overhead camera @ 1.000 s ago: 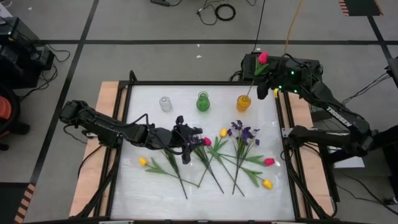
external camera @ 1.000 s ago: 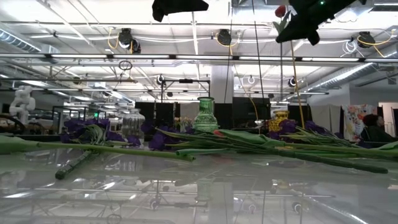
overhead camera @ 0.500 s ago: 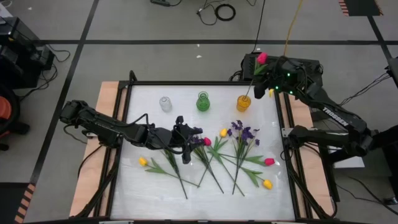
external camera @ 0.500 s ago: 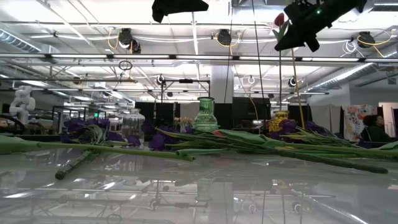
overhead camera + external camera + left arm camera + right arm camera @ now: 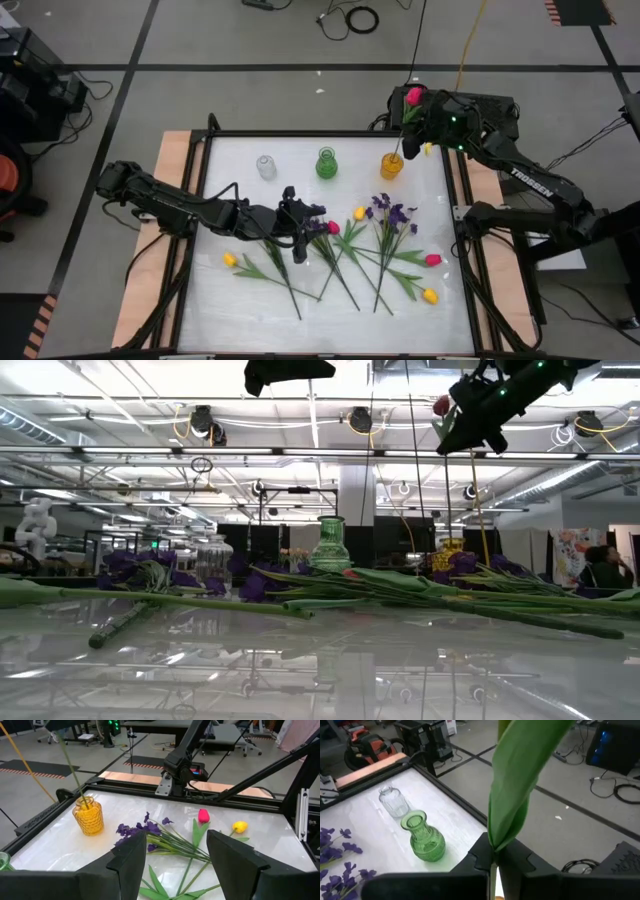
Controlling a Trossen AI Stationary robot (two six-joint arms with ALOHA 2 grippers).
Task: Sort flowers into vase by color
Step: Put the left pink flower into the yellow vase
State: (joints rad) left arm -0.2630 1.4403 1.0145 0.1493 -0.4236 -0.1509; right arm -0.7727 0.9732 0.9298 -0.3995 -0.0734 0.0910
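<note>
Your work surface is a white table (image 5: 300, 200) in a black frame, standing on a grey floor marked with dark tape lines; across it, the low view looks into a large hall with ceiling lights and pipes. Your right gripper (image 5: 421, 132) is raised above the far right corner of the table, fingers clenched on the green stem of a pink tulip (image 5: 413, 96); the bud stands above the gripper, and a broad green leaf (image 5: 520, 780) rises straight from between the closed fingers in the right wrist view. Directly below that gripper stands the amber vase (image 5: 392, 165), and the stem's lower end reaches down into its mouth, as the left wrist view shows (image 5: 88, 816). Beside the amber vase, further from the right gripper, you have a green vase (image 5: 326, 163) and then a clear vase (image 5: 265, 166), both upright. Your left gripper (image 5: 312, 216) is raised over the middle of the table with its fingers released and apart, holding nothing. Just ahead of it lies a bunch of purple blossoms (image 5: 392, 213), with a pink tulip bud (image 5: 203, 815) and a yellow tulip bud (image 5: 240, 826) beyond. Other stems lie crossed on the table just beside and beneath that gripper.
</note>
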